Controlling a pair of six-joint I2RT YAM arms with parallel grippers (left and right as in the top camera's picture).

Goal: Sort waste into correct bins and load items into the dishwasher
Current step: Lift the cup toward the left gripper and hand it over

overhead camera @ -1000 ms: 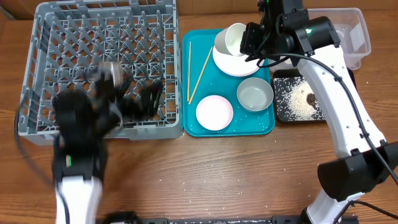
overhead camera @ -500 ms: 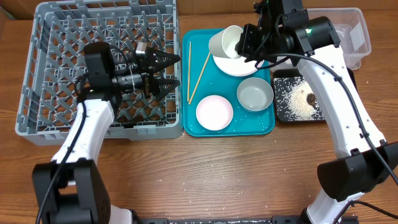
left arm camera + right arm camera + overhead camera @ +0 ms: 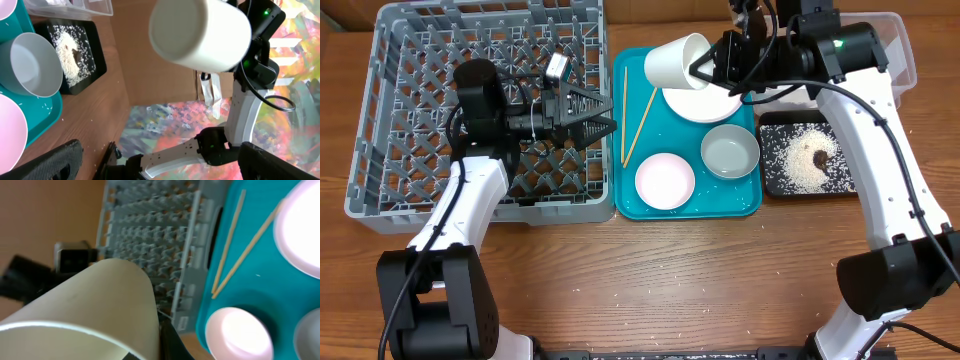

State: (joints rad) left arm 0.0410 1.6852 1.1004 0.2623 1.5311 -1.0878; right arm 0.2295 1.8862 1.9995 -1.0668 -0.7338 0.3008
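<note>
Nearest the front, the smaller white dish [image 3: 665,180] sits at the 6 o'clock end of the teal tray [image 3: 720,203], with the grey bowl [image 3: 730,152] just beside it toward 3 o'clock. Off the tray at 3 o'clock, the black tray [image 3: 770,186] holds the rice grains [image 3: 795,165] and a brown scrap [image 3: 819,157]. Further back, the chopsticks [image 3: 641,125] lie along the teal tray's 9 o'clock side. The white plate [image 3: 705,103] rests at its 12 o'clock end.

Above the plate's 10 o'clock edge, the right gripper [image 3: 705,68] is clamped on the small white cup [image 3: 670,62]. The cup is off the tray and tipped on its side, and its closed end seems to point toward 9 o'clock. There the left gripper [image 3: 598,113] hovers over the near wall of the dish rack [image 3: 390,200] with its jaws spread and empty, aimed at the cup. The clear tub [image 3: 905,50] stands farthest back, at 2 o'clock.

The risks look like these:
- **Hold:** the grip appears to be at the rim only, so the smooth cup could swivel or slip out.
- **Hand-over:** if one is meant, a release before the left jaws close would drop the cup onto the plate or chopsticks.
- **Closing in:** the two grippers are near each other, so a misjudged approach could knock them together.
- **Rack wall:** a low pass could catch the cup on it.
</note>
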